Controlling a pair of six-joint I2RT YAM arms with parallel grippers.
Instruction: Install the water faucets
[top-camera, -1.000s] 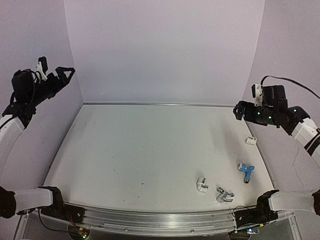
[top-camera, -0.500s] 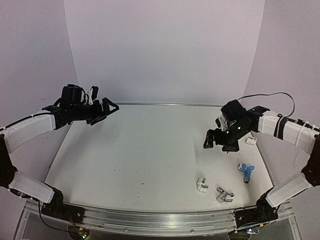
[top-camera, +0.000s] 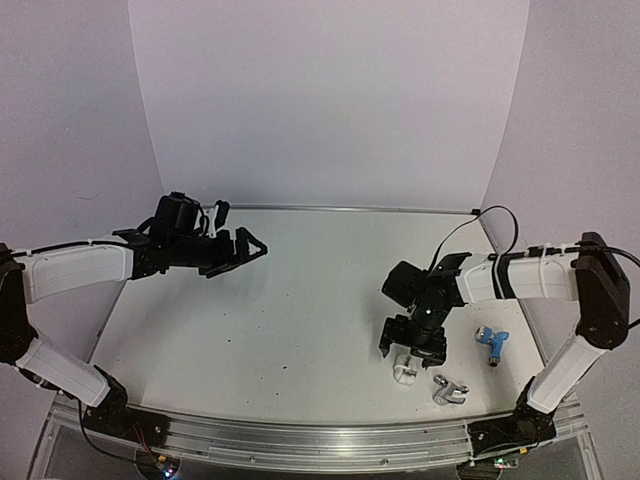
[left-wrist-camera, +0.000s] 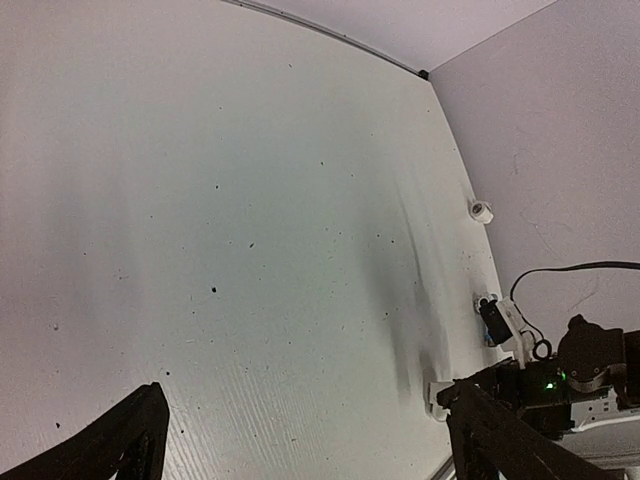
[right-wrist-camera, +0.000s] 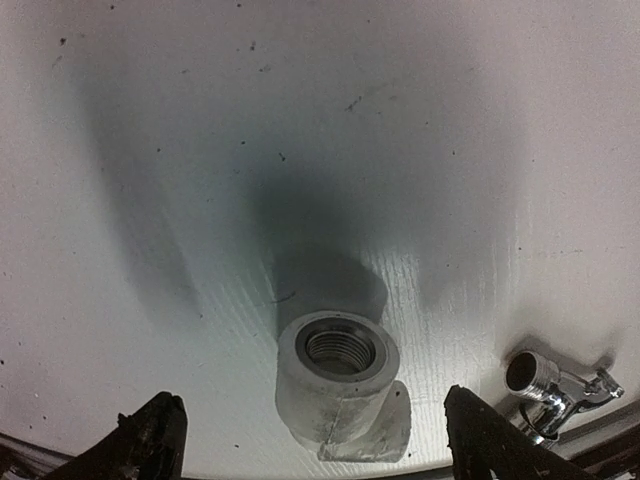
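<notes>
The silver metal faucet (top-camera: 449, 390) lies near the table's front right; its threaded end also shows in the right wrist view (right-wrist-camera: 553, 385). The light blue faucet (top-camera: 492, 341) lies further right. A white stubby fitting (top-camera: 403, 372) stands between them and the table's middle, threaded hole up (right-wrist-camera: 338, 385). My right gripper (top-camera: 410, 348) hangs open just above this fitting, one finger on each side (right-wrist-camera: 320, 440), touching nothing. My left gripper (top-camera: 243, 257) is open and empty above the left half of the table (left-wrist-camera: 300, 450).
A second white fitting (left-wrist-camera: 481, 211) lies by the right wall. The table (top-camera: 280, 300) is white and speckled, with grey walls on three sides and a metal rail (top-camera: 300, 445) along the front edge.
Both arms have come down from raised positions. My right gripper moved left and forward, down over the white fitting. My left gripper moved right and lower over the table.
</notes>
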